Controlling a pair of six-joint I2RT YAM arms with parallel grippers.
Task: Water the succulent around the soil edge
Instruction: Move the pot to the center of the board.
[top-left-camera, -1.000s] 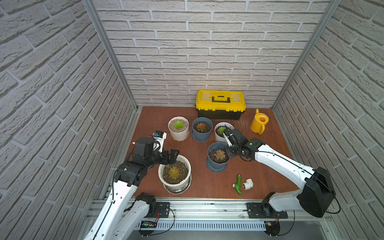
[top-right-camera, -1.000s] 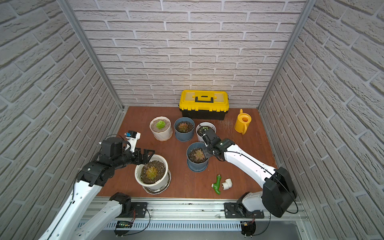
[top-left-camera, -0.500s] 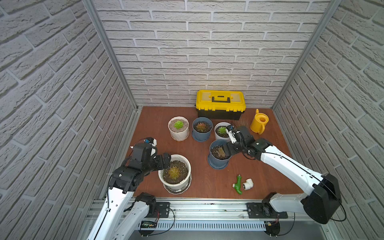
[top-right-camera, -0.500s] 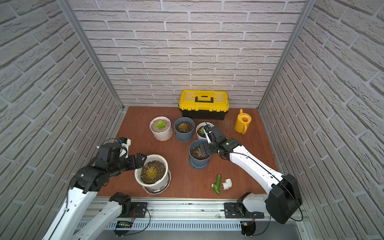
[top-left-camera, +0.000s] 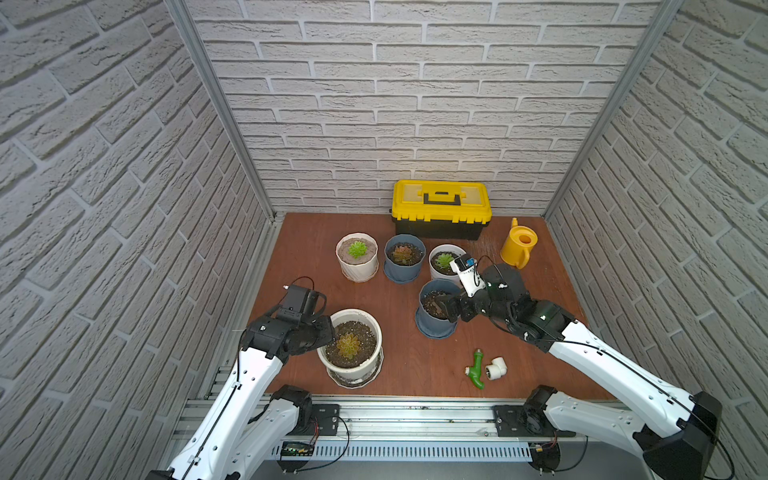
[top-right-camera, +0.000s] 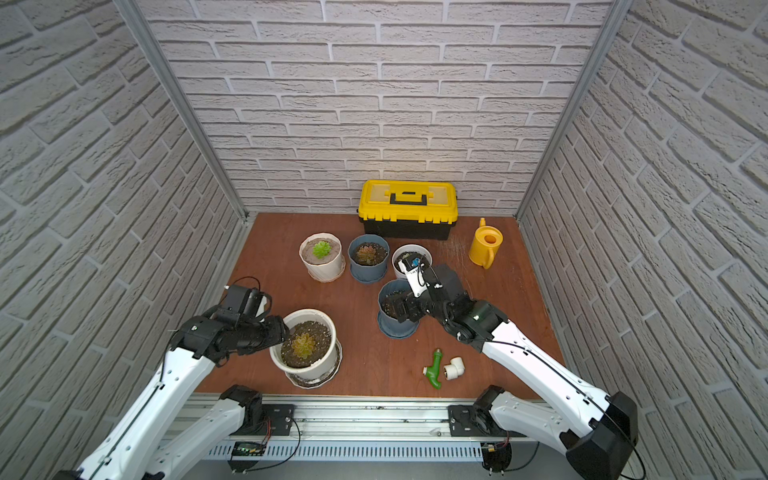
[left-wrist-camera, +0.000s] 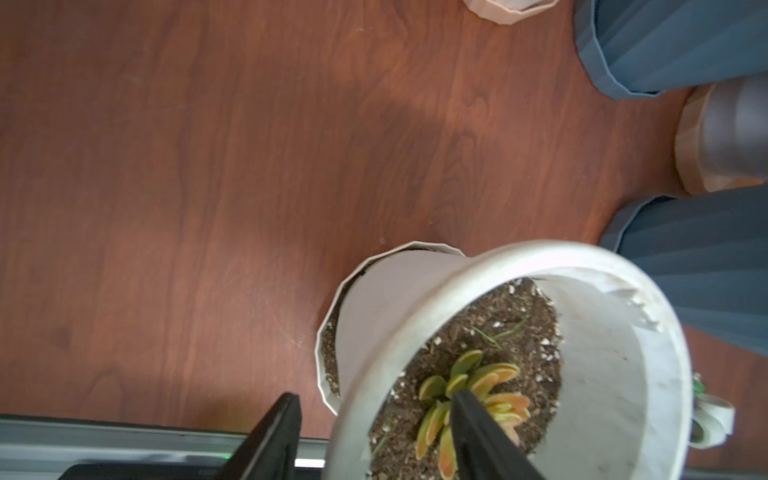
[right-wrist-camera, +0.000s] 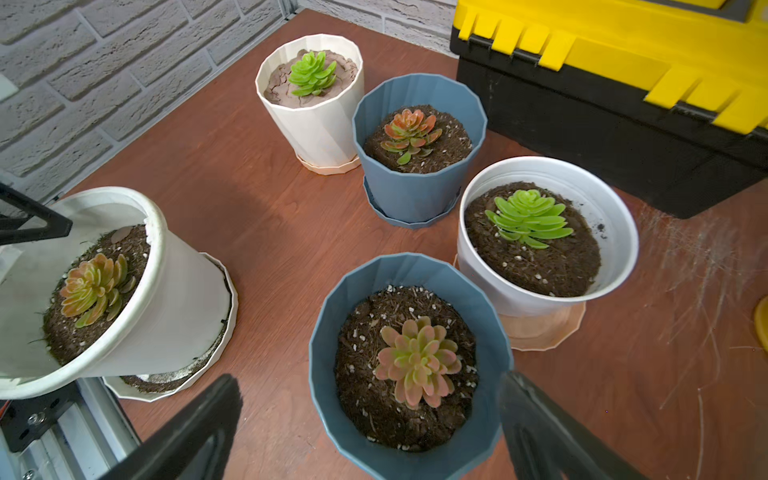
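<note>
The yellow watering can (top-left-camera: 519, 247) (top-right-camera: 486, 247) stands at the back right, and neither gripper touches it. A yellow-orange succulent (left-wrist-camera: 478, 386) (top-left-camera: 348, 345) grows in a big white pot (top-left-camera: 365, 361) (right-wrist-camera: 174, 299) at the front left. My left gripper (left-wrist-camera: 374, 399) (top-left-camera: 328, 332) is open astride that pot's rim, one finger outside and one over the plant. A pink-green succulent (right-wrist-camera: 415, 361) sits in a blue pot (right-wrist-camera: 328, 374) (top-left-camera: 432, 330). My right gripper (right-wrist-camera: 370, 390) (top-right-camera: 399, 309) is open wide with this pot between its fingers.
Behind stand a cream pot (top-left-camera: 357, 259), a blue pot (top-left-camera: 404, 262) and a white pot (top-left-camera: 442, 262), each with a succulent. A yellow and black toolbox (top-left-camera: 441, 203) is against the back wall. A green nozzle (top-left-camera: 477, 368) and white fitting (top-left-camera: 496, 368) lie near the front.
My right gripper has opened at the blue pot and drawn back a little. My left gripper has dropped onto the white pot's rim, its jaws narrowing. The front blue pot has shifted slightly toward the back; the other pots have not moved.
</note>
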